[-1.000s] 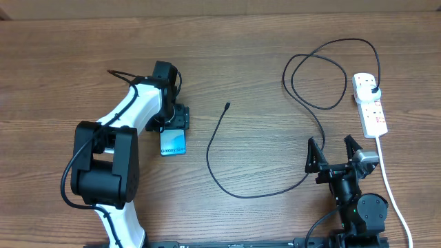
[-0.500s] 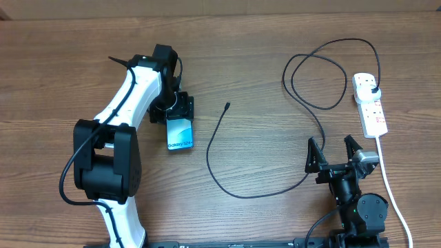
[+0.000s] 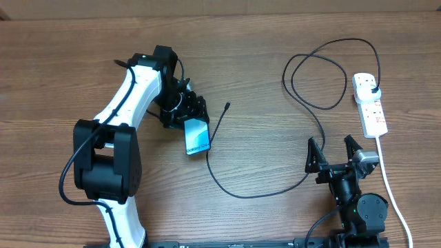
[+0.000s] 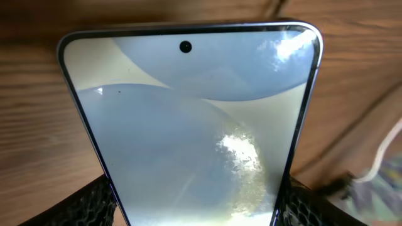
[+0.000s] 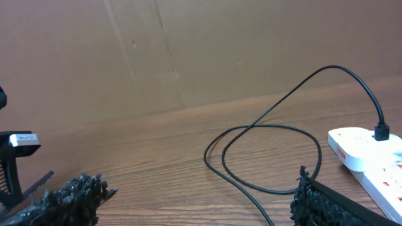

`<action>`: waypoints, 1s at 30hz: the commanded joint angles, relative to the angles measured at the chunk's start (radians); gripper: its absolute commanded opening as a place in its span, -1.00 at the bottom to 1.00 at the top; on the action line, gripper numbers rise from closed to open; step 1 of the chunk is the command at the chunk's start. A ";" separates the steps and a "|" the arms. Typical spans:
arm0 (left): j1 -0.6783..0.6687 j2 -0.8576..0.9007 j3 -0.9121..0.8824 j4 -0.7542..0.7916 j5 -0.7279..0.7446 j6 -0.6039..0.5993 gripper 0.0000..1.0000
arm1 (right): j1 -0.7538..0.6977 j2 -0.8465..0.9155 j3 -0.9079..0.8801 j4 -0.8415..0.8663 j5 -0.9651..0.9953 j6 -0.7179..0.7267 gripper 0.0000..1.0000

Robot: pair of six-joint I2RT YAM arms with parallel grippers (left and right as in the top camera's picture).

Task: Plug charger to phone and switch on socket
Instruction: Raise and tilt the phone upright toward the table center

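Note:
My left gripper (image 3: 187, 116) is shut on the phone (image 3: 197, 137), a slim handset with a light blue lit screen. It fills the left wrist view (image 4: 188, 125) between my fingers. The charger, a thin black cable (image 3: 238, 193), lies on the table; its small plug tip (image 3: 227, 106) is just right of the phone, and its black plug (image 3: 373, 89) sits in the white socket strip (image 3: 369, 105) at the far right. The cable loop (image 5: 264, 157) and the strip (image 5: 367, 147) show in the right wrist view. My right gripper (image 3: 333, 150) is open and empty near the front edge.
The thick white cord (image 3: 389, 186) of the strip runs down the right side toward the front edge. The table is brown wood. A cardboard wall (image 5: 188, 50) stands behind the table in the right wrist view.
My left gripper has carried the phone to the right, toward the cable's plug tip, and turned it. The right arm has not moved.

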 commanded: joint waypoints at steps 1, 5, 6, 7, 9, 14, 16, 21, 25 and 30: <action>-0.008 -0.003 0.026 -0.020 0.132 -0.003 0.29 | 0.004 -0.011 -0.011 0.005 0.006 -0.005 0.99; -0.008 -0.003 0.026 -0.040 0.162 -0.019 0.33 | 0.004 -0.011 -0.011 0.005 0.006 -0.005 1.00; -0.008 -0.003 0.026 -0.039 0.171 -0.019 0.33 | 0.004 -0.011 -0.011 0.005 0.006 -0.005 1.00; -0.008 -0.003 0.026 -0.039 0.186 -0.019 0.36 | 0.004 -0.011 -0.011 0.005 0.006 -0.005 1.00; -0.008 -0.003 0.026 -0.039 0.233 -0.019 0.36 | 0.004 -0.011 -0.011 0.005 0.006 -0.005 1.00; -0.006 -0.003 0.026 -0.038 0.308 -0.046 0.26 | 0.004 -0.011 -0.011 0.005 0.006 -0.005 1.00; -0.006 -0.003 0.026 -0.034 0.323 -0.068 0.23 | 0.004 -0.011 -0.011 0.005 0.006 -0.005 1.00; -0.006 -0.003 0.026 -0.027 0.344 -0.189 0.13 | 0.004 -0.011 -0.011 0.005 0.006 -0.005 0.99; -0.006 -0.003 0.026 -0.027 0.355 -0.314 0.11 | 0.004 -0.011 -0.011 0.005 0.006 -0.005 1.00; -0.006 -0.003 0.026 -0.027 0.444 -0.399 0.08 | 0.004 -0.011 -0.011 0.005 0.006 -0.005 1.00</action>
